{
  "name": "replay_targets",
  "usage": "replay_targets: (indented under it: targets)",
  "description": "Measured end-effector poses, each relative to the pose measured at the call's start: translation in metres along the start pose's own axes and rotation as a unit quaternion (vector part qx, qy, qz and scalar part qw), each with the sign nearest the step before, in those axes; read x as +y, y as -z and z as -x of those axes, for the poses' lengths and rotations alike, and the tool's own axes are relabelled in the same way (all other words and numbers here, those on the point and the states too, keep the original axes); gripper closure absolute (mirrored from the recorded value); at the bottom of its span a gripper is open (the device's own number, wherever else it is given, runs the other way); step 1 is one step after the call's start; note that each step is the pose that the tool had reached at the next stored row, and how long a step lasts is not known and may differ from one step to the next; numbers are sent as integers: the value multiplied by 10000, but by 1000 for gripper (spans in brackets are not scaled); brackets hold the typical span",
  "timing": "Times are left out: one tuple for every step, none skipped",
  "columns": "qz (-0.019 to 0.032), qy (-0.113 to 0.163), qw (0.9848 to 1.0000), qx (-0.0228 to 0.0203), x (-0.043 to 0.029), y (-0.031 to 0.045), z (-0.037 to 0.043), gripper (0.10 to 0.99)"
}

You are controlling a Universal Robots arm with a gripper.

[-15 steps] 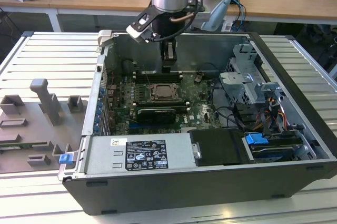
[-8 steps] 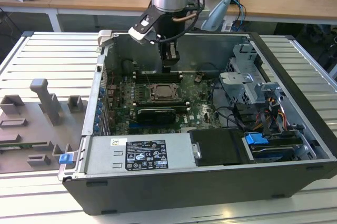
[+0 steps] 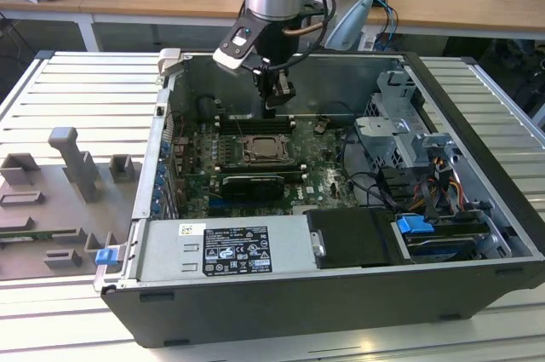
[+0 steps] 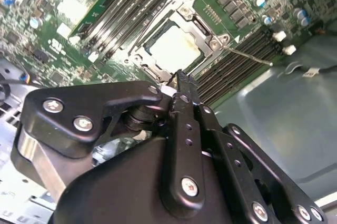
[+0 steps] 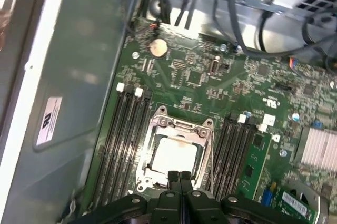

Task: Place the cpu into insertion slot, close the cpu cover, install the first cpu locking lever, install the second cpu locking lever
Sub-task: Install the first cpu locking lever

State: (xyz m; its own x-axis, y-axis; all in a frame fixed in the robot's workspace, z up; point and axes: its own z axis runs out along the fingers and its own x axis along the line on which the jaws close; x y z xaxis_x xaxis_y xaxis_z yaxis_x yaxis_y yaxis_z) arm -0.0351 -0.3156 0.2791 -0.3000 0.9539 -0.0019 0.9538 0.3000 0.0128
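The cpu (image 5: 174, 155) shows its pale silvery face inside the insertion slot (image 3: 266, 151) on the green board; in the second wrist view the cpu (image 4: 174, 49) also lies flat there. The cpu cover (image 5: 181, 127) lies down around it as a shiny frame, seen too as the cover (image 4: 199, 28). A thin metal locking lever (image 4: 247, 55) sticks out sideways from one corner of the socket. My gripper (image 5: 179, 177) hangs just above the socket's edge, shut, its two black fingertips pressed together with nothing visible between them. In the exterior view the gripper (image 3: 274, 108) is over the far side of the socket.
Long black memory slots (image 5: 124, 129) flank the socket on both sides. A green memory module stands in front of it, a power supply (image 3: 226, 249) nearer still. Drive cage and cables (image 3: 409, 158) fill the exterior view's right. A grey fixture (image 3: 72, 162) stands outside the case.
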Motion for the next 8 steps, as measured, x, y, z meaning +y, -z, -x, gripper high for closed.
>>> replay_targets:
  targets:
    - [0,62,10000,1,0,0,0,980]
    - [1,133,9999,2,0,0,0,980]
    - [1,172,9999,3,0,-1,0,980]
    - [1,219,9998,3,0,0,0,980]
    - [1,265,9996,4,0,0,0,980]
    - [1,303,9995,4,0,0,0,980]
    - [1,329,9995,4,0,0,0,980]
    - [1,379,9993,5,0,0,0,980]
